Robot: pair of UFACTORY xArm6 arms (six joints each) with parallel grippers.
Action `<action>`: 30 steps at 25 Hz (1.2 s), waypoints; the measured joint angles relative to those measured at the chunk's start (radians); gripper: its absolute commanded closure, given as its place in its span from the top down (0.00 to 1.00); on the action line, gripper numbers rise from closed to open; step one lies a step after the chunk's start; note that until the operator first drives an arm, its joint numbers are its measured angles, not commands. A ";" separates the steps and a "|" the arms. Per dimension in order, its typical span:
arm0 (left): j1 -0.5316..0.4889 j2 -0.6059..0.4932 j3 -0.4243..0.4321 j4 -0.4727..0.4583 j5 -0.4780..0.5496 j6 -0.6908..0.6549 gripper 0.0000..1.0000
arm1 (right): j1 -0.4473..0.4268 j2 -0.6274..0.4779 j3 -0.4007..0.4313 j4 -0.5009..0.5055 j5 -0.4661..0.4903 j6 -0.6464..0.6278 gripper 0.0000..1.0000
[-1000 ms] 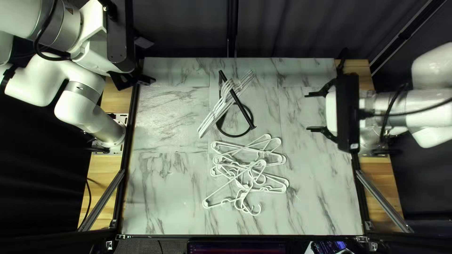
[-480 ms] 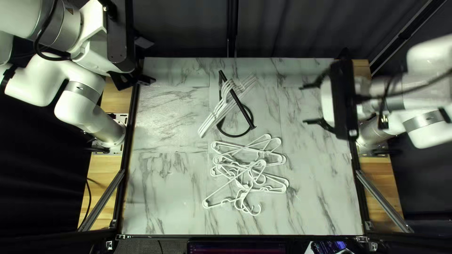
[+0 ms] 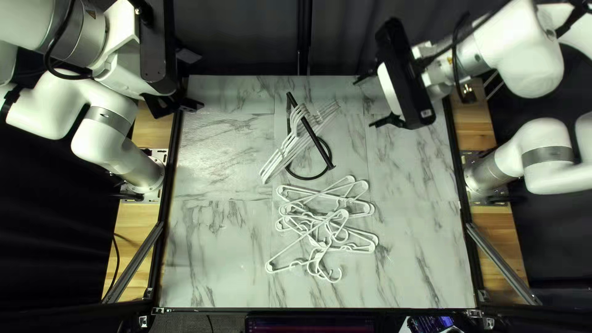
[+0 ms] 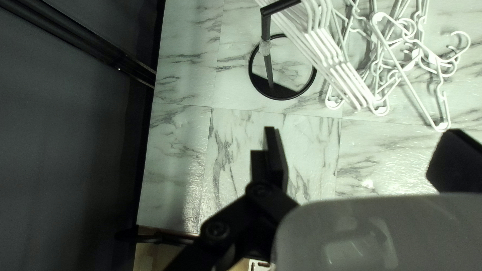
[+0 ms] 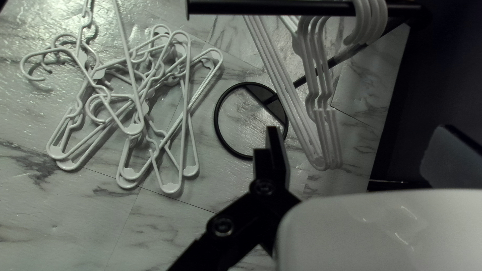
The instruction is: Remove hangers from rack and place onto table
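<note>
1 black rack (image 3: pixel 322 148), at least 3 white hangers (image 3: pixel 280 154) on its bar. Table: 1 overlapping pile (image 3: pixel 321 245), at least 4 hangers. 2 grippers, left (image 3: pixel 195 80) and right (image 3: pixel 364 103), both spread, holding 0.

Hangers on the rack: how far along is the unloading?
Part done: a tangled pile of hangers lies on the table. Nothing is in hand: the left gripper and right gripper are both open and empty. Several hung hangers on the rack are left to move.
</note>
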 measured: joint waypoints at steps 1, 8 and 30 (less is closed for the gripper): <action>0.000 0.000 0.000 0.000 0.000 0.000 1.00 | 0.000 0.000 0.000 0.000 0.000 0.000 1.00; 0.000 0.000 0.000 0.000 0.000 0.000 1.00 | -0.021 -0.016 -0.074 -0.009 0.108 0.041 1.00; 0.000 0.000 0.000 0.000 0.000 0.000 1.00 | 0.033 0.041 -0.290 -0.121 0.293 0.408 1.00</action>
